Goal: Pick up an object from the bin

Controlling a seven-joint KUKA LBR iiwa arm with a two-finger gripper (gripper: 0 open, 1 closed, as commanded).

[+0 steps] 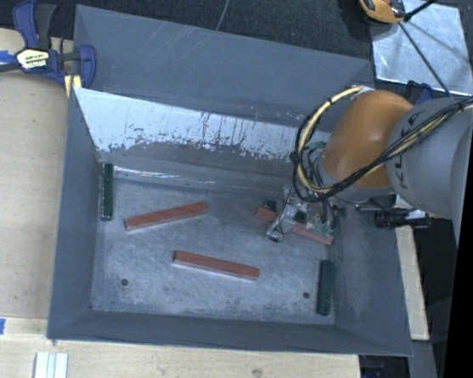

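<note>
My gripper (280,225) is low in the right part of the bin, under the orange cover. It sits on or just over a short reddish-brown stick (264,214) that lies across the floor there. The stick's right end (320,233) looks reddish-brown, and its middle is hidden by the gripper. I cannot see whether the stick is gripped. A dark green stick (324,287) lies upright-wise along the right wall, below the gripper.
Two longer reddish-brown sticks lie on the bin floor: one tilted at centre left (166,215), one nearly level at the lower middle (215,265). Another dark green stick (108,191) rests along the left wall. The arm and its cables hang over the right rim.
</note>
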